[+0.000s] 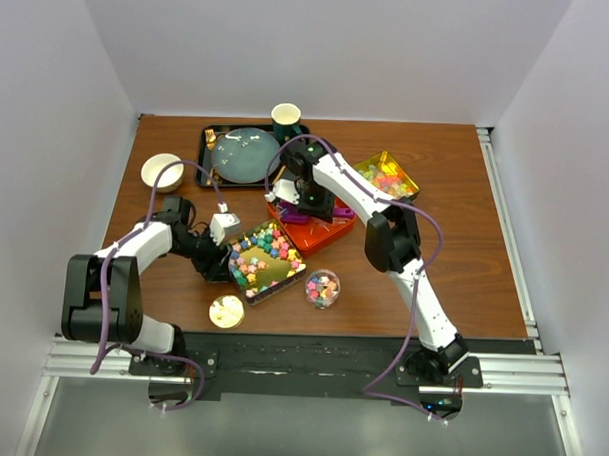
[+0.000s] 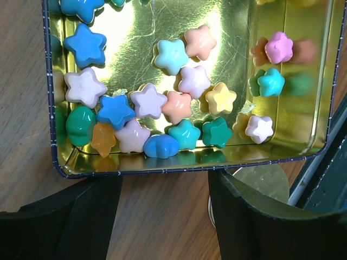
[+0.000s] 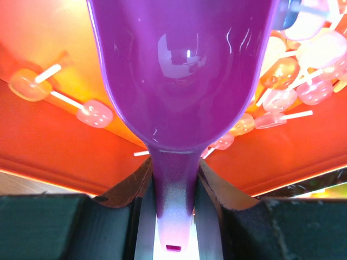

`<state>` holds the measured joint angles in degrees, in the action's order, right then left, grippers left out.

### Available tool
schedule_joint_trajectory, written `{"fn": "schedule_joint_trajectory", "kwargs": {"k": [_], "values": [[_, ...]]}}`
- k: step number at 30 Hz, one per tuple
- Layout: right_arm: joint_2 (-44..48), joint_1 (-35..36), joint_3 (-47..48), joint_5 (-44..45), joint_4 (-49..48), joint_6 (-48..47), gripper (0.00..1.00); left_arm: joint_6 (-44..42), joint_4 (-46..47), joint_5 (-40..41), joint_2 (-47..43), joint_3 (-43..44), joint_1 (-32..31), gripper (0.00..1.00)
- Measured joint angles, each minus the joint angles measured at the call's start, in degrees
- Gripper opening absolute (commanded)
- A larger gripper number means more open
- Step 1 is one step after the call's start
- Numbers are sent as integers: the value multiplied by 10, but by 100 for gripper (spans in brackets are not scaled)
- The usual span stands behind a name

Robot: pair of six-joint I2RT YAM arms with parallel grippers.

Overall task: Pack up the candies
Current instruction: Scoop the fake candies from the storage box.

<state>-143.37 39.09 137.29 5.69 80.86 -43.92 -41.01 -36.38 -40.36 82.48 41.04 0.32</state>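
- The right pincer [image 3: 173, 184] is clamped on the thin handle of a purple scoop [image 3: 179, 70], one finger on each side of the handle.
- The scoop's long axis runs straight out from the pincer. Its bowl faces away and hangs over the orange tray [image 3: 65, 157].
- The stick candies [image 3: 282, 100] lie mostly ahead and to the right of the scoop's bowl. A couple sit off to the left, and I can't tell whether any are in the bowl.
- My guess is that the next dip needs the scoop to go down and to the right, into that thicker cluster.
- The left pincer [image 2: 162, 216] is open and holds nothing. Its fingers sit just short of the near rim of the gold tray [image 2: 179, 169].
- Star candies [image 2: 147, 100] lie loose on that tray's floor, straight ahead of the left pincer.
- A small round tub [image 1: 322, 288] of candies stands on the bench [image 1: 465, 224] just beside the gold tray, between the two arms. The right pincer is somewhat nearer to it.
- No brand, label or writing can be read anywhere.
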Motion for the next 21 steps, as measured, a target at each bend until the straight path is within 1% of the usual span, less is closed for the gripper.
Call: {"fn": "schedule_joint_trajectory", "kwargs": {"k": [5, 9, 17, 21], "values": [[1, 1, -4, -9, -1, 19, 0, 7, 0, 0, -2, 0, 0, 69], [14, 0, -38, -20, -18, 34, 0, 11, -3, 0, -5, 2, 0, 69], [21, -27, -47, -105, -25, 61, 0, 15, -16, 5, -14, 15, 0, 70], [21, -30, -45, -125, -23, 73, 0, 16, -19, 12, -21, 20, 0, 70]]}}
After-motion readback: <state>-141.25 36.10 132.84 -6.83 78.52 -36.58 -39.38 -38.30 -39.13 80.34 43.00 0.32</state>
